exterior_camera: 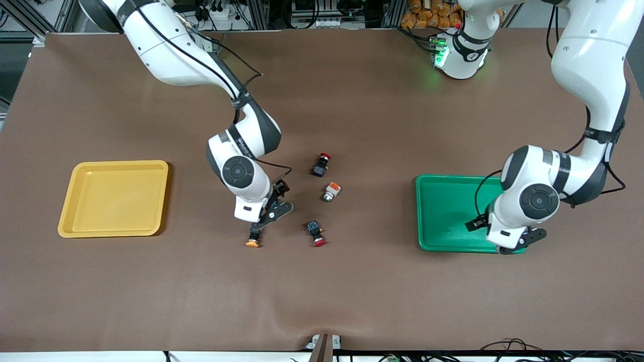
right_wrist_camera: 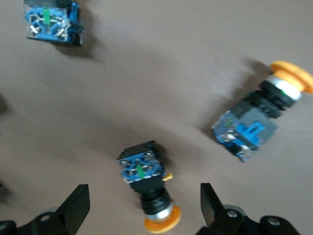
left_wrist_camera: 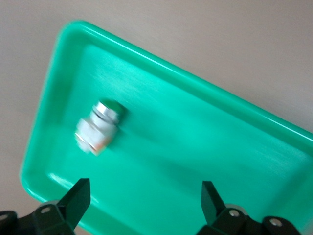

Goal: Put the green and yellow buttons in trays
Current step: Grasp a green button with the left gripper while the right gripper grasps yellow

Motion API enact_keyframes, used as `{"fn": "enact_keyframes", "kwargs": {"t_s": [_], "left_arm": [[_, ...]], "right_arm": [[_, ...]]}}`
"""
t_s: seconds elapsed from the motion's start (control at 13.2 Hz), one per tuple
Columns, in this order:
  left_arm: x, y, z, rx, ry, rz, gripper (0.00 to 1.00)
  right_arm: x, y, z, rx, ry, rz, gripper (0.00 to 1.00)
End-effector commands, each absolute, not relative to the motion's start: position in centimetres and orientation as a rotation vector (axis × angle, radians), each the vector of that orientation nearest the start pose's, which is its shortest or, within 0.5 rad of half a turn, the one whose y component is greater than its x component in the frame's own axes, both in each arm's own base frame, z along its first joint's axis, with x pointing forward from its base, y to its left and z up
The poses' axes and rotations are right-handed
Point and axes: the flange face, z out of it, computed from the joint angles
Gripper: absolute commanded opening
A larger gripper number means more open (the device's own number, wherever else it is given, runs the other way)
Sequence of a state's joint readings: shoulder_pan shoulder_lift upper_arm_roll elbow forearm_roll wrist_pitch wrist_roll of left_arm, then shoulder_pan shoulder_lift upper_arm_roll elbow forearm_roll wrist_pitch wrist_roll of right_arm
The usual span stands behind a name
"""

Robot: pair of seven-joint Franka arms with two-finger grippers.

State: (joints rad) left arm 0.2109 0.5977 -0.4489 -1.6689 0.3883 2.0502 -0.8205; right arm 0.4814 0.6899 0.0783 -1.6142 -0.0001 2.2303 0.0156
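My right gripper (exterior_camera: 261,224) is open, low over the table. In the right wrist view (right_wrist_camera: 144,193) its fingers straddle a black-bodied, orange-capped button (right_wrist_camera: 149,188) without touching it. A second orange-capped button (right_wrist_camera: 259,117) lies beside it. The front view shows one orange cap (exterior_camera: 253,240) by the fingers. A white-silver button (exterior_camera: 331,192) lies mid-table. My left gripper (exterior_camera: 510,246) is open and empty over the green tray (exterior_camera: 443,211). In the left wrist view (left_wrist_camera: 144,188) another white-silver button (left_wrist_camera: 100,125) lies in that tray (left_wrist_camera: 205,147). The yellow tray (exterior_camera: 115,198) holds nothing.
Two black-bodied, red-capped buttons lie mid-table: one (exterior_camera: 320,165) farther from the front camera than the white-silver button, one (exterior_camera: 316,234) nearer. A blue-backed button body (right_wrist_camera: 49,22) shows in the right wrist view. The left arm covers part of the green tray.
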Motion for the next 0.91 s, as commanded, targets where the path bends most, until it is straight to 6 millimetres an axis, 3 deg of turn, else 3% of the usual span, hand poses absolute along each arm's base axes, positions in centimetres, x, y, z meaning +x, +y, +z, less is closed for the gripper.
{"fn": "enact_keyframes", "kwargs": {"t_s": [0.0,0.3,0.45,0.53,0.6,0.68,0.83], "left_arm": [[64.0,-16.2,29.1,-2.972,-0.722,0.166,1.0],[62.0,-27.6,29.2,-2.926,-1.013,0.132,1.0],[61.2,-30.9,28.5,-2.888,-1.126,0.142,1.0],[60.2,-33.1,27.8,-2.881,-1.159,0.154,1.0],[59.4,-35.2,27.0,-2.875,-1.208,0.155,1.0],[58.5,-37.0,26.1,-2.872,-1.258,0.149,1.0],[57.7,-39.4,25.6,-2.889,-1.328,0.139,1.0]], "right_arm": [[57.7,36.9,20.7,-3.044,-0.835,0.093,1.0],[57.0,36.8,19.1,-3.04,-0.862,0.046,0.99],[56.6,36.3,18.0,-3.039,-0.898,0.007,0.87],[56.6,36.3,17.9,-3.04,-0.904,0.003,0.65],[56.5,36.4,18.0,-3.05,-0.865,0.01,0.11],[56.6,36.3,18.4,-3.064,-0.816,0.007,0.0],[56.9,36.3,19.0,-3.064,-0.814,-0.001,0.0]]}}
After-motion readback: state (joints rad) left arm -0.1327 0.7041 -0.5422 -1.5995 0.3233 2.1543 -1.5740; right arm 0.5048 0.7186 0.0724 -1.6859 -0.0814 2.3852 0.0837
